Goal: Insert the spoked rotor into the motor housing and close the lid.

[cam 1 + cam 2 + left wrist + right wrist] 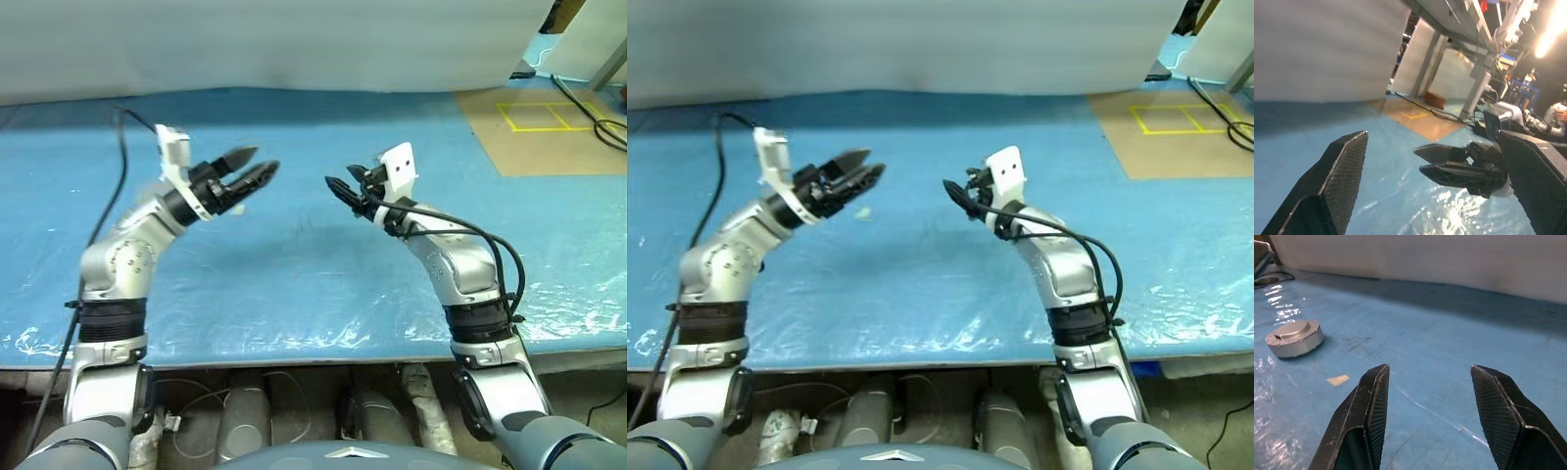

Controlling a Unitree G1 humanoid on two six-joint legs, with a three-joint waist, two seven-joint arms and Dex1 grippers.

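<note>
We hold both arms raised over the blue worktop (294, 264), the grippers facing each other with a gap between them. Our left gripper (257, 168) has its fingers spread wide and grips nothing. Our right gripper (338, 187) stands partly open, also with nothing in it. In the right wrist view a round silver housing (1295, 338) with its lid on sits flat on the worktop, well apart from the fingers (1369, 416), with a small tan scrap (1337, 380) near it.
</note>
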